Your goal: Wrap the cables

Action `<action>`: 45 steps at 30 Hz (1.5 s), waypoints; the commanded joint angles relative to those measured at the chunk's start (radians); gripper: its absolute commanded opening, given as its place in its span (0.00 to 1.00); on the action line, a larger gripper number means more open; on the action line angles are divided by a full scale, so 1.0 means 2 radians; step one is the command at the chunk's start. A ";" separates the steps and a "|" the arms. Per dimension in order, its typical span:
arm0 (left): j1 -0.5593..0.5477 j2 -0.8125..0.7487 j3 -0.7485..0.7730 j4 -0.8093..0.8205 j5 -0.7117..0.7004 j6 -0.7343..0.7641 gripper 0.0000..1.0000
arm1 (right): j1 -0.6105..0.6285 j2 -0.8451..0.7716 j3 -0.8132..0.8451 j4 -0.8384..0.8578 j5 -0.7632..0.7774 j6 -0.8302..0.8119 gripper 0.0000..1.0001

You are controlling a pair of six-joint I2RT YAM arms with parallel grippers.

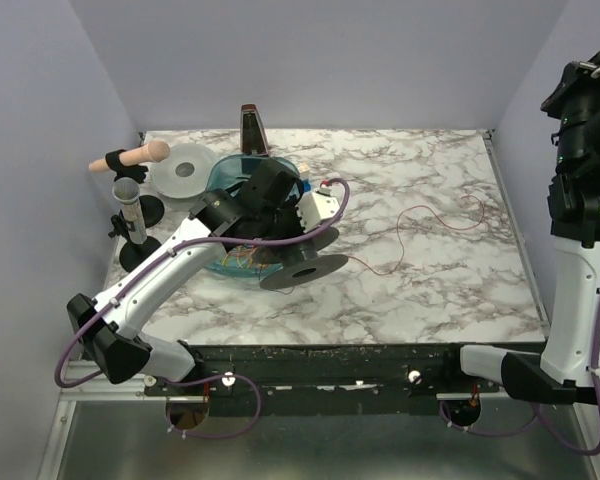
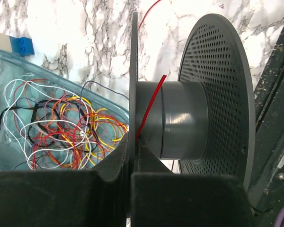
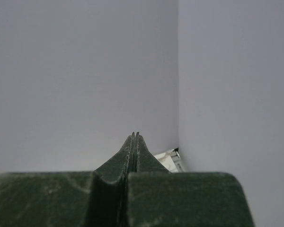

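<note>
My left gripper point(image 2: 132, 142) is shut on the thin flange of the black spool point(image 2: 182, 118) and holds it on its side over the rim of a teal bowl point(image 1: 230, 268). A red cable point(image 2: 150, 106) lies across the spool's core and runs down to my fingertips; whether it is pinched, I cannot tell. It trails as a thin red loop over the marble table point(image 1: 420, 235). A tangle of red, yellow, orange and white cables point(image 2: 61, 130) fills the bowl. My right gripper point(image 3: 135, 135) is shut and empty, raised high at the right point(image 1: 580, 100), facing the wall.
A white disc point(image 1: 185, 170) lies to the left of the bowl and a dark pointed object point(image 1: 252, 130) stands behind the bowl. A stand with a wooden peg point(image 1: 140, 155) and a metal cylinder on a black base point(image 1: 130, 215) are at the left edge. A blue block point(image 2: 22, 46) lies by the bowl.
</note>
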 commanded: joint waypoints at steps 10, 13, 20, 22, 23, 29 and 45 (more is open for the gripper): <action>0.003 0.032 0.181 0.035 -0.064 -0.163 0.00 | 0.072 -0.120 -0.327 0.029 -0.348 0.092 0.57; 0.004 0.043 0.239 0.030 -0.071 -0.181 0.00 | 0.114 -0.149 -0.425 0.081 -0.413 0.089 0.65; 0.006 0.074 0.355 0.024 -0.094 -0.195 0.00 | 0.338 -0.206 -0.642 0.344 -0.391 -0.056 0.74; 0.006 0.077 0.382 0.022 -0.095 -0.197 0.00 | 0.359 -0.174 -0.659 0.404 -0.358 -0.051 0.75; 0.006 0.077 0.391 0.023 -0.096 -0.199 0.00 | 0.369 -0.154 -0.654 0.415 -0.343 -0.058 0.79; 0.006 0.071 0.438 0.024 -0.095 -0.201 0.00 | 0.381 -0.039 -0.664 0.631 -0.361 -0.082 0.94; 0.006 0.080 0.562 0.043 -0.123 -0.175 0.00 | 0.392 0.153 -0.632 0.633 -0.318 -0.057 0.94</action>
